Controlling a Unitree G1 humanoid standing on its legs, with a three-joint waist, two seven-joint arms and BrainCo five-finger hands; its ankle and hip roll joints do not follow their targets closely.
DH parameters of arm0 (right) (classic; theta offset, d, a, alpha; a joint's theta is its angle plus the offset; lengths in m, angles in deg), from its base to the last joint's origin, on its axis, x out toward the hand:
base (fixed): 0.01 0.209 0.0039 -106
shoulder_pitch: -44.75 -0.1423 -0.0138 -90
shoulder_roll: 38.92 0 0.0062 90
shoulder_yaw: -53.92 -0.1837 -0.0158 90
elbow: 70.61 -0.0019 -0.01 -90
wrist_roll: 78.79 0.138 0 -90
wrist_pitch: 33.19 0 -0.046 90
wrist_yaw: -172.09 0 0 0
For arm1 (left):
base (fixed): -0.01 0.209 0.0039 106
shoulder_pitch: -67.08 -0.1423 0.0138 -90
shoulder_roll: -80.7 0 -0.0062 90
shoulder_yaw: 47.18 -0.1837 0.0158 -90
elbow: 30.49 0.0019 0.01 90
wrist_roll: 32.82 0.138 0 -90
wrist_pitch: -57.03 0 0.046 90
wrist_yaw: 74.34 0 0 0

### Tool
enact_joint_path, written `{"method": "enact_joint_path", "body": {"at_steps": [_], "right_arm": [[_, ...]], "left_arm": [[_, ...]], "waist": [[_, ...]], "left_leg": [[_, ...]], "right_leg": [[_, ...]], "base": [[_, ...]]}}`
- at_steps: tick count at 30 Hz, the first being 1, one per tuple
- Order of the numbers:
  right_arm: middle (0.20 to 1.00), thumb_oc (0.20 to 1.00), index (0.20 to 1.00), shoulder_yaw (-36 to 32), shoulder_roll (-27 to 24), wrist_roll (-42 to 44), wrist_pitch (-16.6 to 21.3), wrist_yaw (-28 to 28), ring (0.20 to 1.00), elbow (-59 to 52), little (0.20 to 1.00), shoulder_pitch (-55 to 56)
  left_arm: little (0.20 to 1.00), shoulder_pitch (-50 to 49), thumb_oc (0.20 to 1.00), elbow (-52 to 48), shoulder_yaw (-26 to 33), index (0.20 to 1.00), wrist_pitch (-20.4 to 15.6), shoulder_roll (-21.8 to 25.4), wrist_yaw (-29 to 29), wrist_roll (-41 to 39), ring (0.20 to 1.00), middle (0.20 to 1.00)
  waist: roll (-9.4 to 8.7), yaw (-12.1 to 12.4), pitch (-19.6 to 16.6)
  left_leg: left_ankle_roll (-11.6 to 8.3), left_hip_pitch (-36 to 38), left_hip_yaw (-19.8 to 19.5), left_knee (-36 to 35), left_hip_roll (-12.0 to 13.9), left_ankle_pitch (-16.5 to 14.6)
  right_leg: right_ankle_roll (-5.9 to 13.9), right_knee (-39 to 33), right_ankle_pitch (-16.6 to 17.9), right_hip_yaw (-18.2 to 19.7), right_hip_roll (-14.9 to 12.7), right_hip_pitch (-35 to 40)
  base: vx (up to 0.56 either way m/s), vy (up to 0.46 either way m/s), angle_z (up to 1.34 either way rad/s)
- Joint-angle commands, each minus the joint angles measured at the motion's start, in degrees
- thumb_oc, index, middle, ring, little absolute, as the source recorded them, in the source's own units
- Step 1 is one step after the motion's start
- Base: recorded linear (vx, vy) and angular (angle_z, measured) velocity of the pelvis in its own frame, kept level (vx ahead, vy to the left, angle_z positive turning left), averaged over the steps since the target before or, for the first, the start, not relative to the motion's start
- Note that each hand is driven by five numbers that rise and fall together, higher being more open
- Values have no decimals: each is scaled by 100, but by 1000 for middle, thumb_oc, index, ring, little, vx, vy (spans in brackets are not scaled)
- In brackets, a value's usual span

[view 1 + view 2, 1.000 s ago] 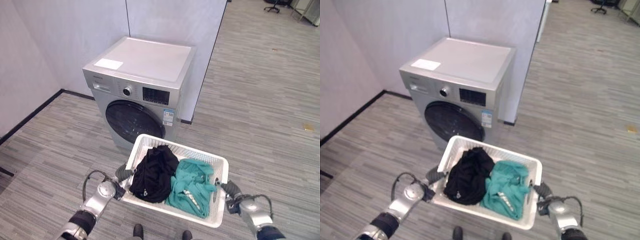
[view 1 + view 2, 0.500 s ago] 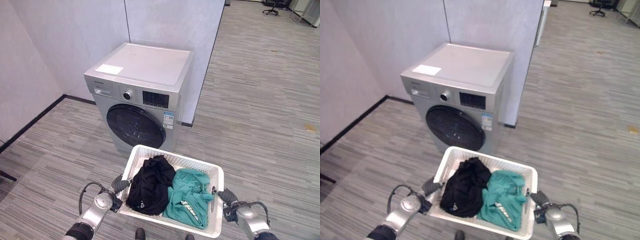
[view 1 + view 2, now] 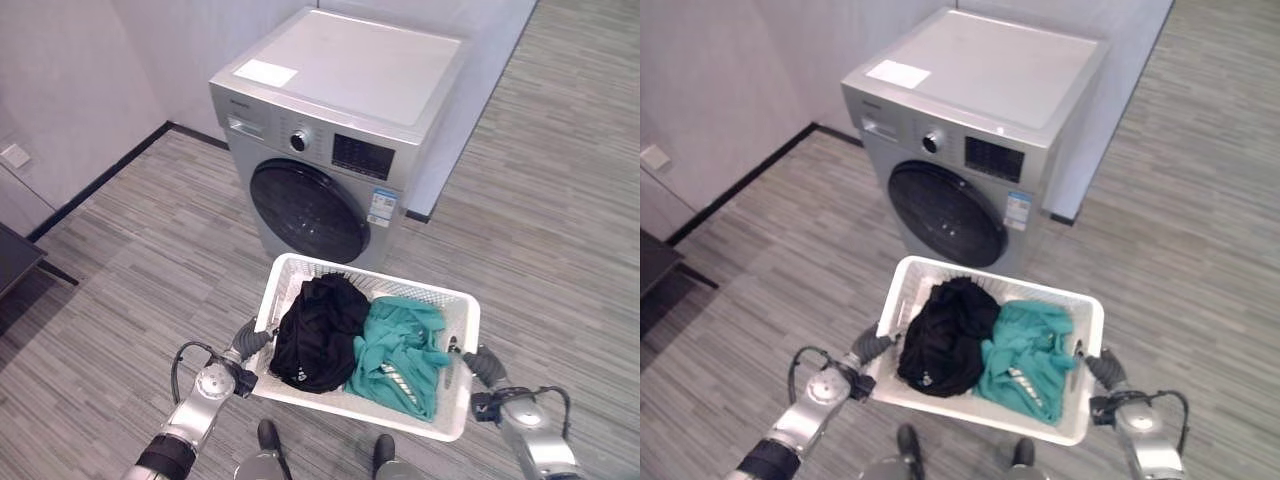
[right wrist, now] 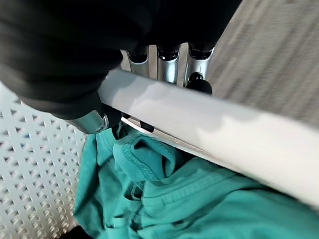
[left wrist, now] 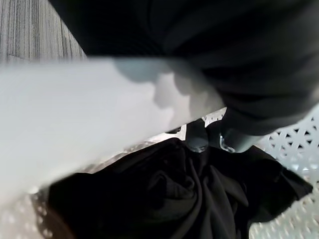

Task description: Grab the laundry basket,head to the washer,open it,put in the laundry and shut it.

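Your washer (image 3: 335, 140) stood against the wall, big and silver-grey, with a flat pale top. Its round dark door (image 3: 308, 212) was shut. A small white label (image 3: 265, 72) lay on the top near the front left corner, and a knob (image 3: 297, 141) and a dark panel (image 3: 362, 157) sat on the front above the door.

The white laundry basket (image 3: 455, 420) was up off the grey striped floor (image 3: 120, 300), just in front of the washer door, and you held it on both sides.

Inside the basket lay two clumps of clothes. The black clothes (image 3: 318, 332) were on the left side and the teal clothes (image 3: 400, 352) were on the right side, touching each other in the middle.

Your left hand (image 3: 247, 343) was on the basket's left rim. In the left wrist view its fingers (image 5: 197, 137) curled over the white rim, with the dark tips inside, just above the black clothes.

Your right hand (image 3: 478, 362) was on the right rim. In the right wrist view its fingers (image 4: 167, 63) were wrapped around the white rim bar, tight on it, with the teal clothes right under.
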Motion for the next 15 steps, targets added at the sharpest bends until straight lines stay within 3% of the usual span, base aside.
{"method": "enact_joint_path", "body": {"at_steps": [1,3,6,7,8,10,12,15], "right_arm": [[200,200,200,-1227,-724,69,365,-137,200,-76,200,-95],[200,200,200,-1474,-769,-15,361,-66,200,-550,200,-50],[200,200,200,-1647,-776,-94,350,-54,200,-868,200,18],[200,200,200,-1752,-800,-113,394,-67,200,-1054,200,-20],[200,200,200,-1761,-797,-115,388,-66,200,-1064,200,-17],[200,200,200,-1925,-858,-94,429,-95,200,-1251,200,29],[200,200,200,-2028,-967,-61,472,-113,200,-1479,200,13],[200,200,200,-2040,-1014,-72,455,-106,200,-1567,200,-21]], "left_arm": [[200,277,200,-317,1924,200,-280,1106,453,67,200,200],[200,356,200,-695,2156,200,-288,1374,459,187,200,200],[200,405,200,-898,2278,200,-288,1477,527,307,200,200],[200,551,200,-1000,2333,200,-318,1541,584,322,200,200],[200,562,200,-997,2328,200,-316,1540,584,322,200,200],[200,681,200,-1055,2335,200,-343,1589,609,316,200,200],[200,880,200,-1067,2308,200,-345,1703,629,209,200,200],[200,1030,200,-1071,2301,200,-336,1738,618,126,200,200]], "waist": [[-144,117,-380],[-118,107,-364],[-108,51,-319],[-82,-23,-305],[-81,-16,-296],[-70,-123,-293],[-86,-202,-284],[-95,-264,-270]], "left_leg": [[218,-179,-77,781,-79,-1022],[371,-29,-116,662,-288,-1087],[487,119,-139,570,-403,-1116],[547,287,-161,446,-482,-1127],[543,302,-159,427,-480,-1124],[579,506,-217,246,-582,-1126],[605,724,-166,110,-674,-1146],[611,927,-133,26,-684,-1258]], "right_leg": [[199,511,-85,118,-525,-292],[152,1186,-127,239,-688,-498],[100,1726,-215,426,-643,-704],[37,2065,-385,508,-378,-904],[31,2098,-408,514,-378,-915],[-32,2209,-587,623,26,-1115],[-113,2034,-574,402,292,-1313],[-85,1841,-467,226,394,-1449]], "base": [[99,309,37],[122,412,11],[70,205,24],[101,214,11],[126,214,-6],[117,129,4],[127,104,9],[111,47,14]]}}
